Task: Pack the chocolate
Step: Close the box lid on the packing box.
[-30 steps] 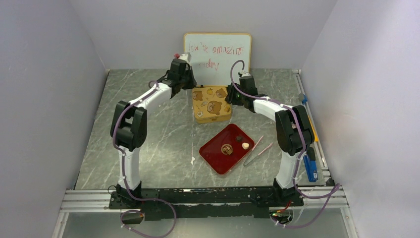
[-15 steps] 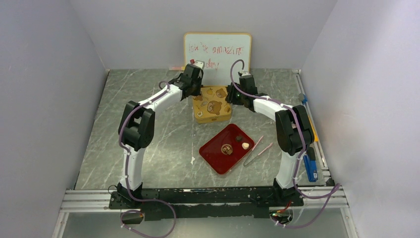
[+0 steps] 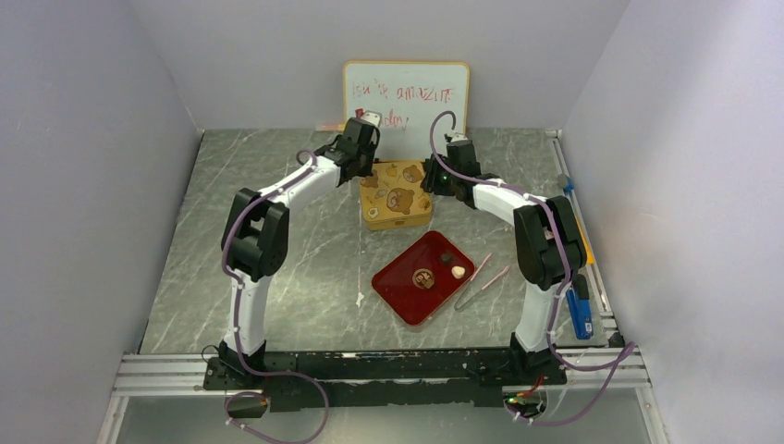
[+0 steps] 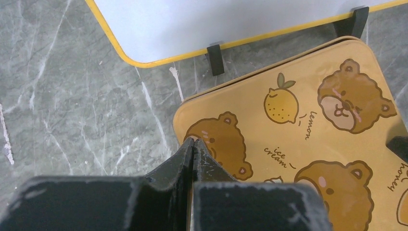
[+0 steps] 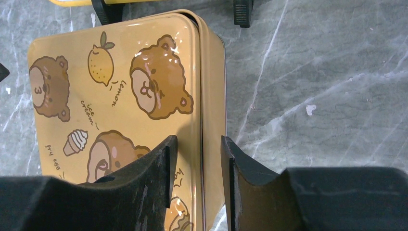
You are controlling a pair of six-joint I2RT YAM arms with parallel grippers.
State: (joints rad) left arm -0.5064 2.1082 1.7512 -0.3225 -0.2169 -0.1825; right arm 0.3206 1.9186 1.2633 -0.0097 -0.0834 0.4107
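The yellow bear-print tin [image 3: 398, 196] stands closed at the back centre. Three chocolate pieces lie on a red tray [image 3: 399, 294]: a dark one [image 3: 447, 257], a cream one [image 3: 459, 272] and a round brown one [image 3: 424, 277]. My left gripper [image 3: 363, 170] is shut and empty, its tips [image 4: 193, 141] over the lid's far left corner [image 4: 308, 144]. My right gripper [image 3: 428, 183] is open, its jaws [image 5: 198, 139] astride the right rim of the tin [image 5: 120, 96], one finger over the lid and one outside the wall.
A whiteboard [image 3: 406, 95] with red writing stands just behind the tin; its feet show in the left wrist view [image 4: 216, 19]. Pink tweezers [image 3: 481, 277] lie right of the red tray. Blue and yellow tools [image 3: 580, 310] lie along the right table edge.
My left arm has turned and dipped a little, keeping its shut gripper over the lid's far left corner. The right arm, tin and tray have not moved.
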